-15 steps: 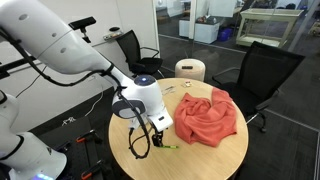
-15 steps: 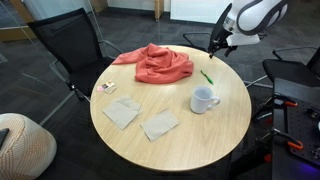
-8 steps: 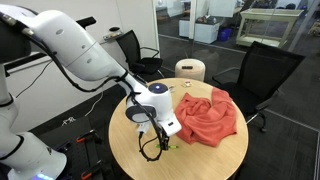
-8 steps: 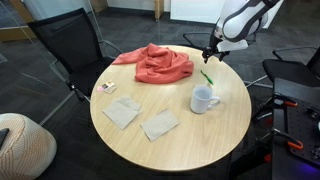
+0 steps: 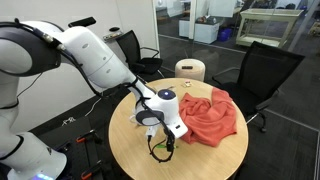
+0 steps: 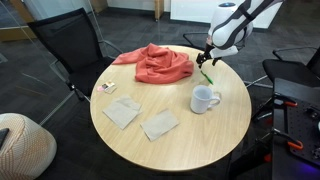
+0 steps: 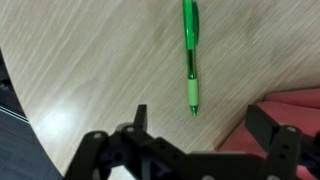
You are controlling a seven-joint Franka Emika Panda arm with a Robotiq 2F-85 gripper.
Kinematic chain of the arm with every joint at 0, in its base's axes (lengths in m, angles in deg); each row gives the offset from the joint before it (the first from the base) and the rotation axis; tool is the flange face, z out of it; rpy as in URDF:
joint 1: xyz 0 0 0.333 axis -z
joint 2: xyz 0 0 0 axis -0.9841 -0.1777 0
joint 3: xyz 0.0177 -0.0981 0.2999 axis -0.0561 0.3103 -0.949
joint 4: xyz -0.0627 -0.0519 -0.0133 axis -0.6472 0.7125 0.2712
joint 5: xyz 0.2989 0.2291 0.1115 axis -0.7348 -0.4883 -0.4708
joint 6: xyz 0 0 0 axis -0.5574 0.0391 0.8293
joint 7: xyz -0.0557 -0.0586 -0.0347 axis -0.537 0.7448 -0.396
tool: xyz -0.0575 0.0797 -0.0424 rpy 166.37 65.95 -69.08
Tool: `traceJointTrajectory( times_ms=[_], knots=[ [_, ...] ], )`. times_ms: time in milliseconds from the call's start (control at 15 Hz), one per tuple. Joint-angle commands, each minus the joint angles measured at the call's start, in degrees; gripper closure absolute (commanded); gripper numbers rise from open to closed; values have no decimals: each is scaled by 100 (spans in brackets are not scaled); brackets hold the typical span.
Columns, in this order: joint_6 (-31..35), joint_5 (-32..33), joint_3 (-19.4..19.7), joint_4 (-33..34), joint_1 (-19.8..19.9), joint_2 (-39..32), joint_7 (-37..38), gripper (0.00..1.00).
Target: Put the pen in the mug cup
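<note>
Pen (image 7: 190, 55) lies by the bench (image 7: 80, 60) edge just ahead of the claw (image 7: 200, 126), whose fingers (image 7: 140, 120) we find parted, its long axis square to their closing line.

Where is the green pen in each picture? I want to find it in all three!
Wrist view: the pen runs down from the top edge, right of centre, above the open claw.
In an exterior view: it lies just under the claw, right of the cloth.
In an exterior view: it shows just under the claw, left of the cloth.
Shared landmark: the red-orange cloth, right beside the pen.
</note>
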Motion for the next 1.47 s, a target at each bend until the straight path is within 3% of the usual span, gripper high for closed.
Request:
traceJointTrajectory(
  times_ms=[0,867,933,1000,1400],
  knots=[
    [-283,-180,-150,368,183,-241,-361,0],
    [-212,-184,-359,563,362,-604,-849,0],
    [-186,-197,-368,562,371,-617,-849,25],
    [-183,-189,-357,564,364,-629,-840,26],
    [-183,-192,-357,560,391,-660,-847,73]
  ],
)
